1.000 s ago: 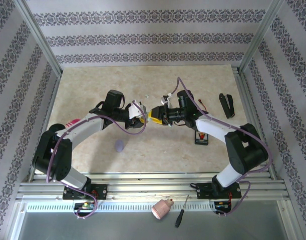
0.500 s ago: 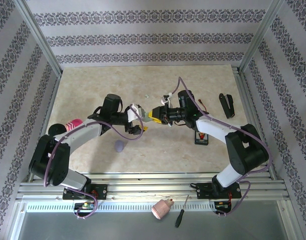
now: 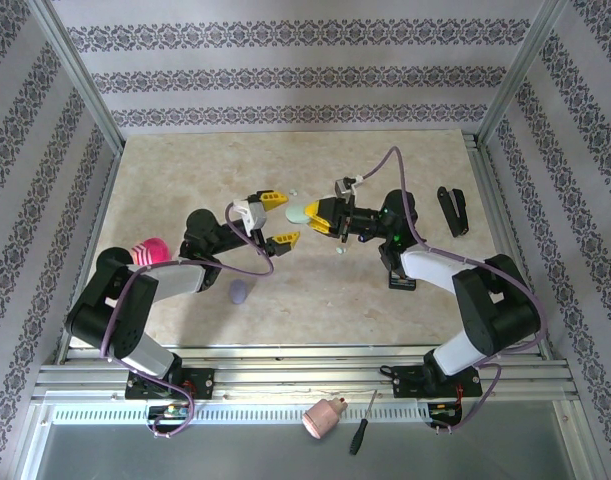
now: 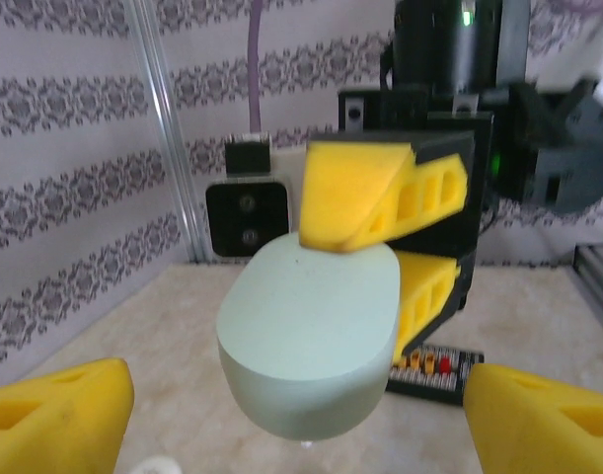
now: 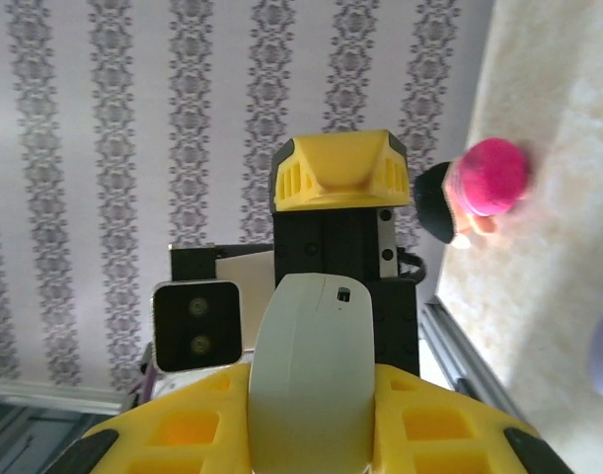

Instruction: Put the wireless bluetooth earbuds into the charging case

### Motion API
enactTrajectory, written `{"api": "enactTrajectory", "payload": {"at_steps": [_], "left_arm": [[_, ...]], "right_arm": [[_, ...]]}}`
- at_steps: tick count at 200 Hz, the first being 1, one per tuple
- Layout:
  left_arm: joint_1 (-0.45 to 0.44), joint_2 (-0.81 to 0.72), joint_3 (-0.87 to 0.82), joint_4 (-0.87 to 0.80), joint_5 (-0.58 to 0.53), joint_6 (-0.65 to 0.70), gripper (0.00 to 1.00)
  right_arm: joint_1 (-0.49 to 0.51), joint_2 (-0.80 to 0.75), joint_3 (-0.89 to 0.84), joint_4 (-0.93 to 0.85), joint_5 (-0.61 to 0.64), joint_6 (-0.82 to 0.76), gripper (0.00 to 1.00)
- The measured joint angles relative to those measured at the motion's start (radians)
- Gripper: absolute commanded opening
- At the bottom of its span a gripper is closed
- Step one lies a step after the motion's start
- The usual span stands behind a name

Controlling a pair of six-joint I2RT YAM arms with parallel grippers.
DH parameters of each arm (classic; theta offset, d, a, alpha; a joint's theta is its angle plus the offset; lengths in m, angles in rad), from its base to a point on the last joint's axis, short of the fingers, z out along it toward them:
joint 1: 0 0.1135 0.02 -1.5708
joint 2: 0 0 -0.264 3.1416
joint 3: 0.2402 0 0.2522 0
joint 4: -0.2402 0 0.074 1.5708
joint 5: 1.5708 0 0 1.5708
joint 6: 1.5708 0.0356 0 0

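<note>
Pads (image 4: 365,193) of the right gripper (image 3: 315,217) are clamped top and bottom on the mint-green charging case (image 4: 311,336), holding it in the air above the middle of the table (image 3: 185,170). The right wrist view shows the case wedged between that gripper's own yellow fingers.

Facing it, the left gripper (image 3: 281,218) has its jaws spread wide, one finger on each side of the case and touching nothing. A second ago the two grippers met nose to nose, the left one closed at the case. Now the left has let go and its arm has risen, while the right arm has swung the case a little to the right. By my reading this is a handover just completed: the right arm steadies the case and the left is free to fetch.

Of the earbuds (image 3: 337,251), I see only tiny pale specks on the table, one just below the right gripper; they are too small to identify for sure. A lilac pebble (image 3: 239,291) lies near the left arm. The case looks closed, so opening it probably comes before any bud goes in.
</note>
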Motion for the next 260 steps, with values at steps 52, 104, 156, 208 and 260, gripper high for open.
{"api": "enactTrajectory", "payload": {"at_steps": [52,104,156,208,260], "left_arm": [[0.0,-0.002,0.01,0.093,0.021,-0.082,0.74],[-0.001,-0.002,0.01,0.094,0.041,-0.085,0.64],[-0.001,-0.002,0.01,0.094,0.056,-0.08,0.6],[-0.001,-0.004,0.01,0.094,0.063,-0.077,0.56],[-0.003,-0.02,0.01,0.093,0.074,-0.077,0.52]], "right_arm": [[0.013,0.029,-0.022,0.188,0.024,0.157,0.22],[0.056,0.034,-0.013,0.212,0.026,0.193,0.22],[0.062,0.039,0.001,0.216,0.031,0.198,0.22],[0.062,0.042,0.003,0.219,0.031,0.198,0.22],[0.062,0.052,0.003,0.219,0.031,0.198,0.22]]}}
